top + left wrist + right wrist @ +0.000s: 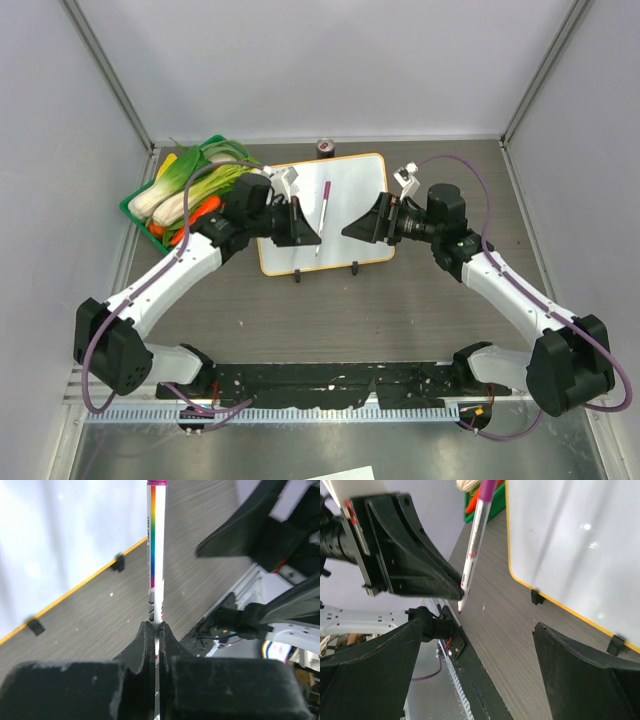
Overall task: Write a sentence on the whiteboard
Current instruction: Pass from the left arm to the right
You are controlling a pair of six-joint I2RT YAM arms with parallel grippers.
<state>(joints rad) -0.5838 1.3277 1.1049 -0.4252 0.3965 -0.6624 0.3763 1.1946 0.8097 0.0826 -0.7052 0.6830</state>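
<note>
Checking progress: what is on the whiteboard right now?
No writing shows on the whiteboard; the left end effector holds a marker above it. It and the right end effector hide the board's side parts.

robot lab test cell, plain grey walls (330,60), aluminium frame (108,75), two arms (170,275) bolted to dark table (400,320)

The left fingers (313,240) grip a marker (323,208) over the whiteboard (355,175), facing the right fingers (347,229)
</note>
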